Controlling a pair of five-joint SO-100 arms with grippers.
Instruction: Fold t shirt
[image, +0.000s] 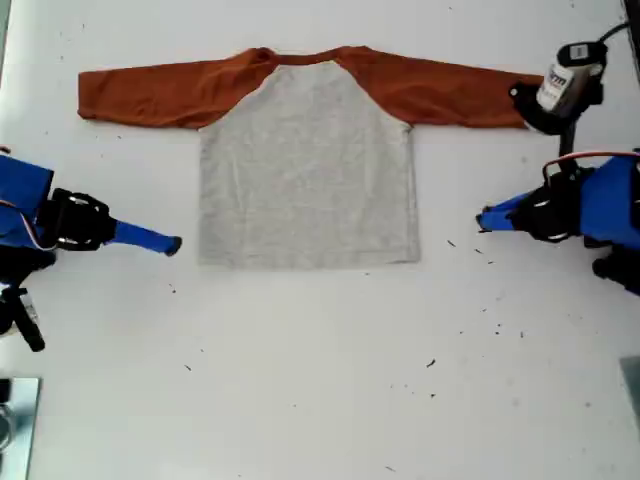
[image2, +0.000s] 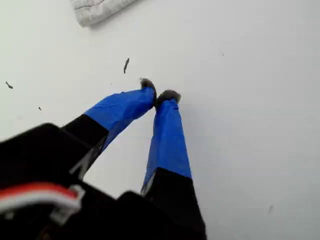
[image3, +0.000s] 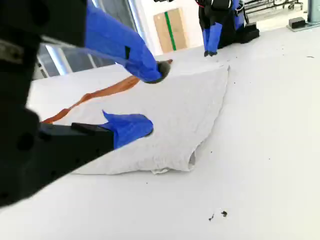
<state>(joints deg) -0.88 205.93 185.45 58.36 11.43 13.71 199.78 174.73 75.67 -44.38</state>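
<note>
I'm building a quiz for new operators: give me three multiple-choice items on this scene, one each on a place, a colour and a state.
1. Where is the t shirt in the exterior view?
A. Spread flat on the table, upper middle
B. Bunched in a lower corner
C. Hanging from a gripper

2. What colour are the shirt's sleeves?
A. Blue
B. Rust-orange
C. Green

3. How is my first gripper?
A. Shut on a sleeve
B. Wide open over the shirt
C. Shut on nothing, over bare table

Answers:
1 A: the t shirt lies flat on the table, sleeves outstretched.
2 B: the sleeves are rust-orange beside the grey body.
3 C: the tips of my first gripper meet with nothing between them.
</note>
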